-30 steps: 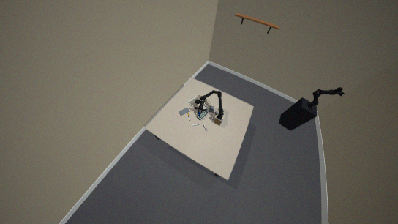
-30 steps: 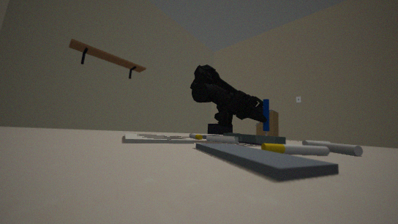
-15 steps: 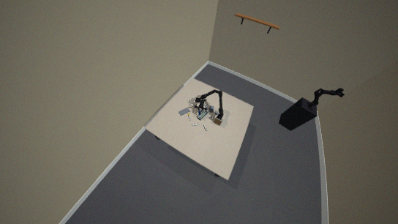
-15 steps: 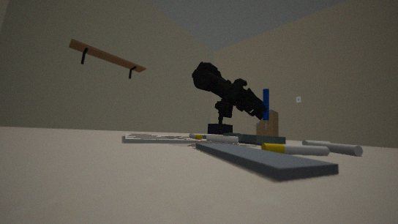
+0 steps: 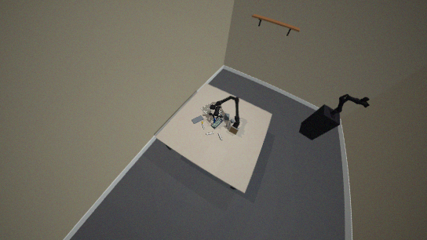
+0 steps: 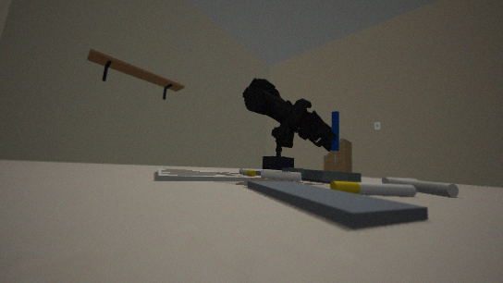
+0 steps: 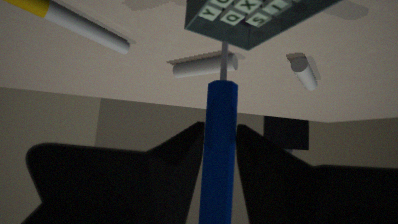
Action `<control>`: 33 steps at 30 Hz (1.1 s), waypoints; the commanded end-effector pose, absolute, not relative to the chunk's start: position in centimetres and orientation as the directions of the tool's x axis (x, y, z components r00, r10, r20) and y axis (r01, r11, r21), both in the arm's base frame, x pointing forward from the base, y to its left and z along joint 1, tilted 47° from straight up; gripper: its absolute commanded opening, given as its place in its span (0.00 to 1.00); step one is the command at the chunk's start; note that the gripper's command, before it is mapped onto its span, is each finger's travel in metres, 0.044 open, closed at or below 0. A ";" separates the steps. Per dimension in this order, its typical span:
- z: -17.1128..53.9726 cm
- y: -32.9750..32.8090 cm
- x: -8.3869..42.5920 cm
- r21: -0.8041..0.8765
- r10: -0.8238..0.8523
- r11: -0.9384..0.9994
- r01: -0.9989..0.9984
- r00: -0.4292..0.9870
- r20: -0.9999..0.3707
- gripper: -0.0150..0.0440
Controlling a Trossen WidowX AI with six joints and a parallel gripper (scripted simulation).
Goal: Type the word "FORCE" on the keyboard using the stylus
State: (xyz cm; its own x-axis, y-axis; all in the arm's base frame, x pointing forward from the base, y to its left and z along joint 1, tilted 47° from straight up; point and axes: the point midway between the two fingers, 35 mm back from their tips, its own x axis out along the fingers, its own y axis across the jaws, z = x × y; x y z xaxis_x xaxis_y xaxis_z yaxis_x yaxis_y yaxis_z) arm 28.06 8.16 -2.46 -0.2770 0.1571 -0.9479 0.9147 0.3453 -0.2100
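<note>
Bare office-like room: beige desk point(image 5: 235, 157), wall shelf point(image 5: 275, 23), grey floor point(image 5: 298, 188).

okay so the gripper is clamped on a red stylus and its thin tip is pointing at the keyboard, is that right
Not quite. The stylus is blue, not red; the wrist view shows its blue body between the dark fingers, and the exterior view shows the same blue shaft. The rest holds: the gripper is shut on it, and its thin grey tip points toward the keyboard.
</note>
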 end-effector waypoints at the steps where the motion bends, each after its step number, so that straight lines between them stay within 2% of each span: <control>1: -1.9 7.6 26.9 -0.213 0.157 0.347 0.913 -0.280 -0.947 0.25; 8: -0.8 6.6 24.4 -0.214 0.160 0.344 0.914 -0.282 -0.946 0.25; 28: -2.1 5.1 24.5 -0.215 0.160 0.344 0.914 -0.282 -0.946 0.25; 31: -2.3 4.9 24.5 -0.214 0.159 0.344 0.914 -0.282 -0.946 0.39; 33: -2.4 4.9 24.5 -0.214 0.159 0.344 0.914 -0.282 -0.946 0.39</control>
